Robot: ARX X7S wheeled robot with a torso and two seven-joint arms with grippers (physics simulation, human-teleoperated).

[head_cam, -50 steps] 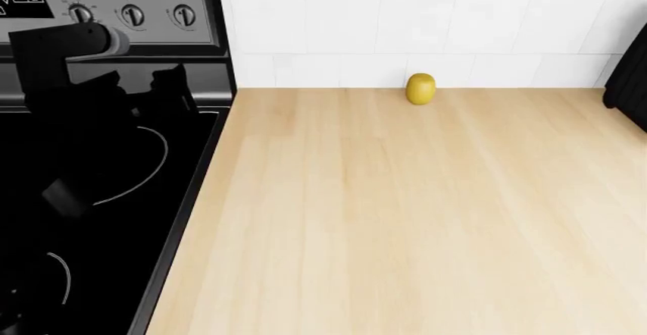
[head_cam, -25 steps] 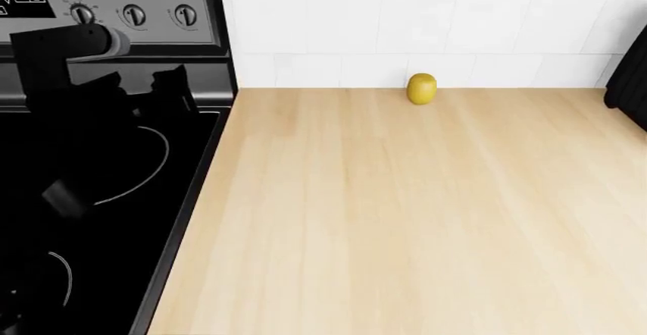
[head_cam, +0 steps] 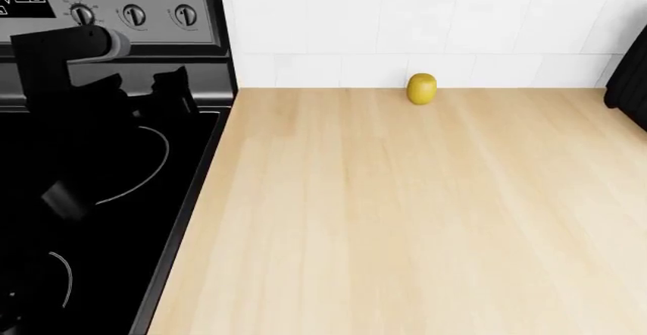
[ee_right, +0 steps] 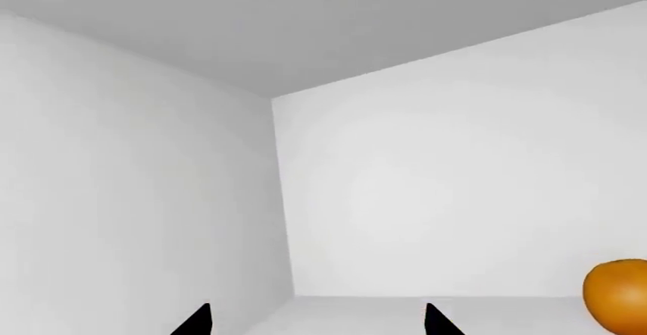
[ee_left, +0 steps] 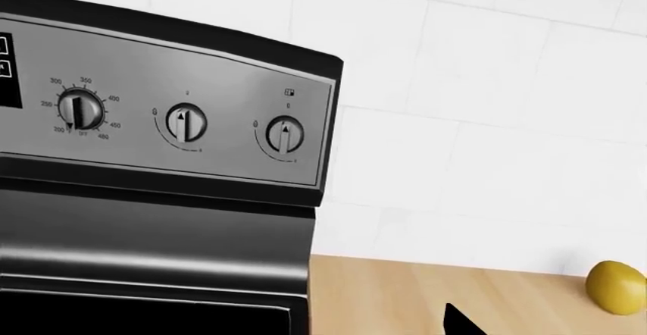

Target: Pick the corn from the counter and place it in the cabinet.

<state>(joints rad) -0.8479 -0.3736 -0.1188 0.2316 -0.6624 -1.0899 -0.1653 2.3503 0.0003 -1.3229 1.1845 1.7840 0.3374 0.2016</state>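
The corn is out of view in every frame. The light wood counter [head_cam: 404, 214] carries only a rounder yellow-green fruit [head_cam: 422, 89] at the back wall, which also shows in the left wrist view as the fruit [ee_left: 617, 287]. My right gripper [ee_right: 315, 324] is open and empty, facing the white inside of the cabinet [ee_right: 425, 198]. My left gripper [head_cam: 142, 89] hovers over the stove's back edge with its fingers apart and nothing between them. Just one fingertip [ee_left: 460, 326] of it shows in the left wrist view.
A black glass stovetop [head_cam: 101, 221] fills the left, with a grey knob panel [head_cam: 132, 13] behind it. An orange fruit [ee_right: 619, 293] sits on the cabinet floor by the right gripper. White tiled wall [head_cam: 425, 24] backs the counter. A black object on the counter shows at the right edge.
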